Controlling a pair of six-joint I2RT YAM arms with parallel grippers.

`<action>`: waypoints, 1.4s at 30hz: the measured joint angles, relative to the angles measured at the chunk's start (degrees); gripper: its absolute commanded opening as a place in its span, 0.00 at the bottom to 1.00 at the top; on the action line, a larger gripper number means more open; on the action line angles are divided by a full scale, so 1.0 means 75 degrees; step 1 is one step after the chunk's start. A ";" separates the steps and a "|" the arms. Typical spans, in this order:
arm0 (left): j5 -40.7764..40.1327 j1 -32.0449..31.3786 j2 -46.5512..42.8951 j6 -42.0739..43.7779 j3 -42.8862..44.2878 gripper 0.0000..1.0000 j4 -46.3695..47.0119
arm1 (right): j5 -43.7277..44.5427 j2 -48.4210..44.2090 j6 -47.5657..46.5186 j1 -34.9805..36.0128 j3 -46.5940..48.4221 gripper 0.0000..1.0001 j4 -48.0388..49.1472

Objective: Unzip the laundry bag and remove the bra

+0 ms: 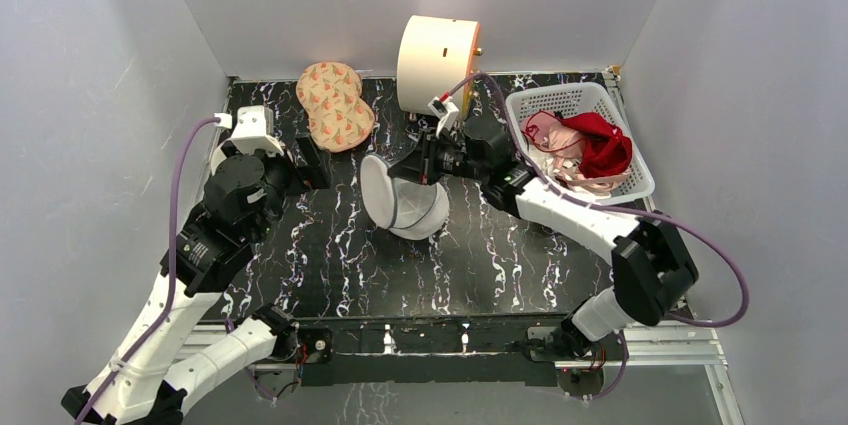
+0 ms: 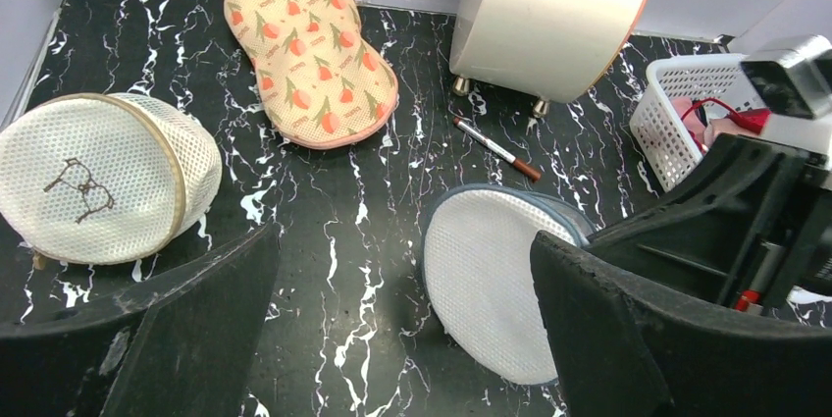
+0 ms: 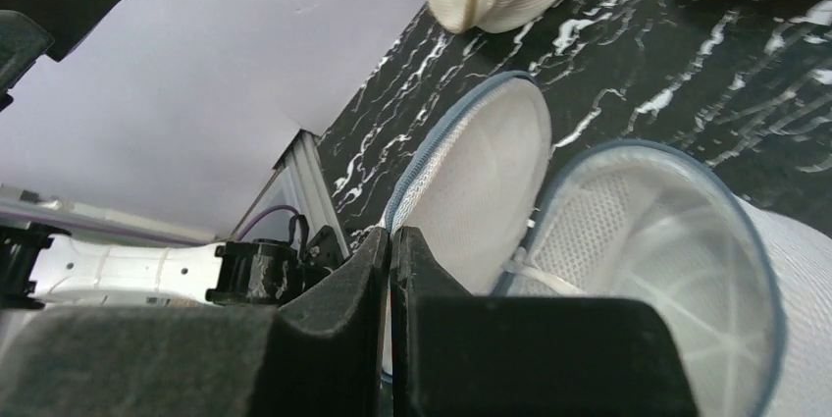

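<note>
Laundry bag [image 3: 677, 260] lies open, rim pinched in shut R tool [image 3: 391, 240].

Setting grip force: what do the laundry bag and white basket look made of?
Laundry bag: soft white mesh fabric, matte; fine open weave shows, grey-blue zip band round the rim. Basket: probably rigid moulded plastic, white, slight sheen; regular lattice of holes in its walls.

Three pouches are in view: one mesh laundry bag [image 1: 415, 213], one cream round pouch [image 2: 98, 177], one orange patterned pouch [image 1: 335, 105]. Also one white basket [image 1: 575, 100], one cream drum-shaped case [image 1: 437, 60], one pencil [image 2: 495, 147].
</note>
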 measured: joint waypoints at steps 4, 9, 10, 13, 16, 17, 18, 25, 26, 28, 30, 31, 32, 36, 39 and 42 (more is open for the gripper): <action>0.0055 0.0000 0.0105 -0.0003 -0.0017 0.98 0.0085 | 0.0644 -0.0729 0.0137 -0.0122 -0.0501 0.00 -0.0434; 0.0111 0.0000 0.0178 -0.0023 -0.0017 0.98 0.0140 | 0.1198 -0.1276 0.0402 -0.0676 -0.1177 0.00 -0.0662; 0.0117 0.0000 0.0184 -0.0029 -0.0017 0.98 0.0137 | 0.1285 -0.1317 0.0431 -0.0781 -0.1282 0.00 -0.0731; 0.0137 0.0000 0.0184 -0.0052 -0.0017 0.98 0.0137 | 0.1612 -0.1416 0.0443 -0.1058 -0.1594 0.00 -0.0991; 0.0143 0.0000 0.0184 -0.0073 -0.0017 0.98 0.0137 | 0.1886 -0.1469 0.0361 -0.1172 -0.1900 0.00 -0.1125; 0.0143 0.0000 0.0184 -0.0082 -0.0017 0.98 0.0137 | 0.1979 -0.1469 0.0309 -0.1195 -0.2005 0.00 -0.1174; 0.0149 0.0000 0.0184 -0.0085 -0.0017 0.98 0.0137 | 0.2049 -0.1463 0.0248 -0.1215 -0.2101 0.00 -0.1259; 0.0256 0.0000 0.0251 -0.0146 -0.0017 0.98 0.0137 | 0.2372 -0.1093 -0.0090 -0.1262 -0.2416 0.00 -0.1480; 0.0265 0.0000 0.0265 -0.0152 -0.0017 0.99 0.0137 | 0.2381 -0.0976 -0.0143 -0.1262 -0.2457 0.00 -0.1454; 0.0315 0.0000 0.0306 -0.0189 -0.0017 0.98 0.0140 | 0.2384 -0.0711 -0.0207 -0.1262 -0.2512 0.00 -0.1434; 0.0350 0.0000 0.0335 -0.0219 -0.0020 0.98 0.0143 | 0.2361 -0.0431 -0.0271 -0.1262 -0.2512 0.00 -0.1370; 0.0408 0.0000 0.0370 -0.0259 -0.0029 0.98 0.0143 | 0.2340 -0.0224 -0.0332 -0.1262 -0.2512 0.00 -0.1256; 0.0434 0.0000 0.0391 -0.0283 -0.0035 0.98 0.0143 | 0.2328 -0.0096 -0.0358 -0.1262 -0.2512 0.00 -0.1230; 0.0612 0.0000 0.0449 -0.0428 -0.0140 0.98 0.0149 | 0.2361 0.0458 -0.0548 -0.1262 -0.2343 0.00 -0.0979; 0.0793 0.0000 0.0618 -0.0519 -0.0160 0.98 0.0137 | 0.2305 0.0755 -0.0612 -0.1262 -0.2084 0.21 -0.0947; 0.1011 0.0000 0.0883 -0.0583 -0.0169 0.98 0.0143 | 0.2358 0.0592 -0.0892 -0.1262 -0.1862 0.48 -0.1311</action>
